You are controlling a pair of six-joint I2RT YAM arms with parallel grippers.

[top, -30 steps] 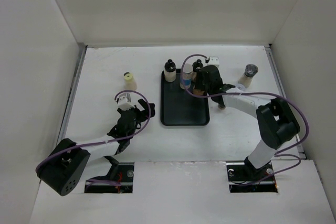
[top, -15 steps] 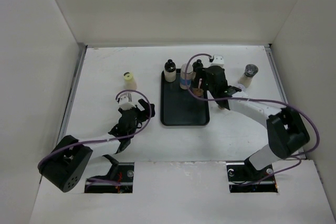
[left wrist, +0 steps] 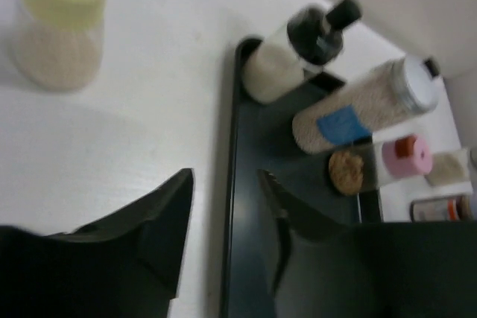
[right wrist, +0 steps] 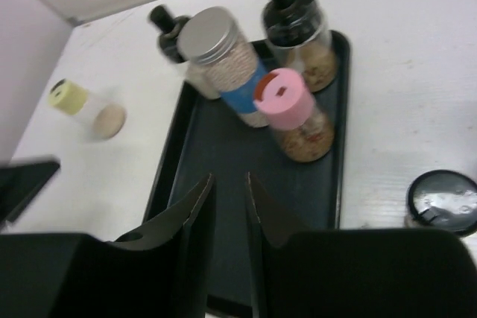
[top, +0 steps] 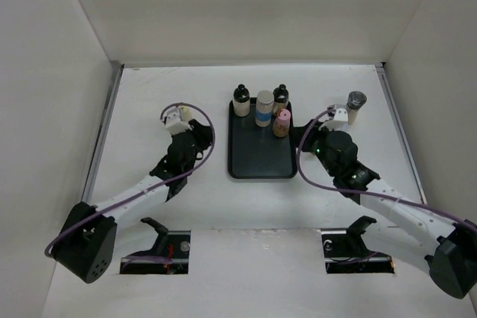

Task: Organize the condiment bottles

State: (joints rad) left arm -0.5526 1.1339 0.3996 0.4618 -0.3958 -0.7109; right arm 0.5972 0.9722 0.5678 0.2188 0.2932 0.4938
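Our left claw and our right claw are both partly open, holding nothing. We see four bottles standing in the tray.

The left arm is stretching forward and a little rightward from its base. The left gripper is holding nothing, its fingers drawn in to a narrow gap. The right arm is raised, angling forward-left. The right gripper is gripping nothing either, its fingertips almost meeting.
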